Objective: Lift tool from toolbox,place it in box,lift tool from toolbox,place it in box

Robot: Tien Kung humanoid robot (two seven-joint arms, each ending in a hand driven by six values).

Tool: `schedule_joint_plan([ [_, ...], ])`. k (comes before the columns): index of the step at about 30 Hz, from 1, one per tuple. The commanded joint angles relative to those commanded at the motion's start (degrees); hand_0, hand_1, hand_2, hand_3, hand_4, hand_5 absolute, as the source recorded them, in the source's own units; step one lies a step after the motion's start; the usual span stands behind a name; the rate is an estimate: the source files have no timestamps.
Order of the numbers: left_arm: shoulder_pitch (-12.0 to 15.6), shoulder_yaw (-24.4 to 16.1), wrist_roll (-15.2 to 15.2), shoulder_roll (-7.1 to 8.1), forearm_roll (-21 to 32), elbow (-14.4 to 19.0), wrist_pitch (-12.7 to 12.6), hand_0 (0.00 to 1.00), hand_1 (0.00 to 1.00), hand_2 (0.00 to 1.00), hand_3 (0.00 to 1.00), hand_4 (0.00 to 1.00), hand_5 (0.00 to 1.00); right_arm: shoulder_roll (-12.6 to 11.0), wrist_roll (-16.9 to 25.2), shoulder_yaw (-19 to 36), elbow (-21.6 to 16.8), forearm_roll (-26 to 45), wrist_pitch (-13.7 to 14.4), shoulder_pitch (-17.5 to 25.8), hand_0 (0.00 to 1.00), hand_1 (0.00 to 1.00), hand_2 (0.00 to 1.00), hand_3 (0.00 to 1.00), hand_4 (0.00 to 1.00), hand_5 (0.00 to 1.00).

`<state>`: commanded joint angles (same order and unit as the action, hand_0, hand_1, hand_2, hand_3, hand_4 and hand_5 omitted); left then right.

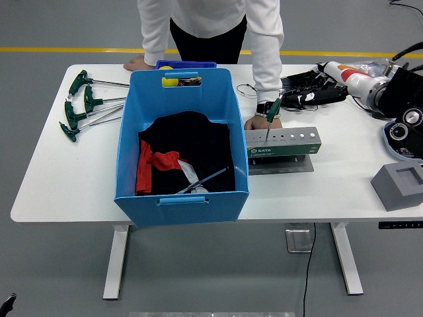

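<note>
The blue box point(129, 148) stands mid-table and holds black and red cloth. A slim metal tool point(202, 179) lies on that cloth near the front wall. To the right of the box sits the grey-green toolbox stand point(291, 142), with one green-handled tool point(271, 113) upright in its left hole. A person's hand point(259, 123) rests against the stand's left end. My right hand point(310, 97) hovers behind the stand at the back right, with its black fingers stretched out and holding nothing. My left arm is out of view but for a fingertip at the bottom left corner.
Several green T-handle keys point(82, 105) lie at the table's left end. A small blue bin point(186, 65) with a yellow item sits behind the box. A grey block point(400, 185) and a bowl point(400, 146) occupy the right edge. The person leans over the far side.
</note>
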<state>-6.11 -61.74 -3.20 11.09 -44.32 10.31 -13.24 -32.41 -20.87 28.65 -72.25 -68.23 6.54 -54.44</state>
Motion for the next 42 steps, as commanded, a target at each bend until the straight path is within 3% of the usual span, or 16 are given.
schedule_joint_plan([
  [5,0.2,0.6,-0.2,-0.18,0.6,0.0,0.1,0.883,0.897,0.902,0.747,0.701,0.772,-0.3,6.8,6.4,-5.9,12.3,11.4,8.7,0.503,0.576,0.726,0.885,0.998,0.831],
  [7,0.1,1.0,-0.4,-0.17,1.0,0.0,0.2,0.883,0.897,0.902,0.747,0.701,0.772,0.3,10.2,7.9,-7.6,17.1,14.8,11.3,0.503,0.576,0.726,0.885,0.998,0.831],
  [10,0.0,1.1,-0.5,-0.23,1.0,0.0,0.2,0.883,0.897,0.901,0.747,0.701,0.772,1.6,14.3,8.9,-9.1,24.2,17.5,14.3,0.480,0.568,0.742,0.908,0.998,0.821],
  [17,-0.3,1.3,-0.6,-0.32,1.1,0.0,0.4,0.882,0.896,0.902,0.747,0.701,0.772,4.6,18.9,8.6,-9.5,41.3,18.3,18.5,0.471,0.569,0.756,0.919,0.998,0.814],
  [23,-0.2,1.7,-0.5,-0.38,1.1,0.0,0.3,0.883,0.896,0.901,0.747,0.701,0.772,6.8,20.8,8.2,-6.3,55.9,17.9,18.7,0.469,0.569,0.757,0.933,0.998,0.826],
  [30,-0.3,1.3,-0.3,-0.25,0.3,0.0,0.3,0.883,0.896,0.902,0.747,0.700,0.771,7.9,21.7,7.6,-2.2,71.8,17.2,18.1,0.463,0.564,0.754,0.937,0.998,0.864],
  [42,-0.3,1.9,-0.1,-0.28,0.1,0.0,0.4,0.883,0.895,0.901,0.745,0.698,0.769,8.1,21.7,4.4,-0.4,74.7,17.5,18.7,0.465,0.561,0.753,0.940,0.997,0.865],
])
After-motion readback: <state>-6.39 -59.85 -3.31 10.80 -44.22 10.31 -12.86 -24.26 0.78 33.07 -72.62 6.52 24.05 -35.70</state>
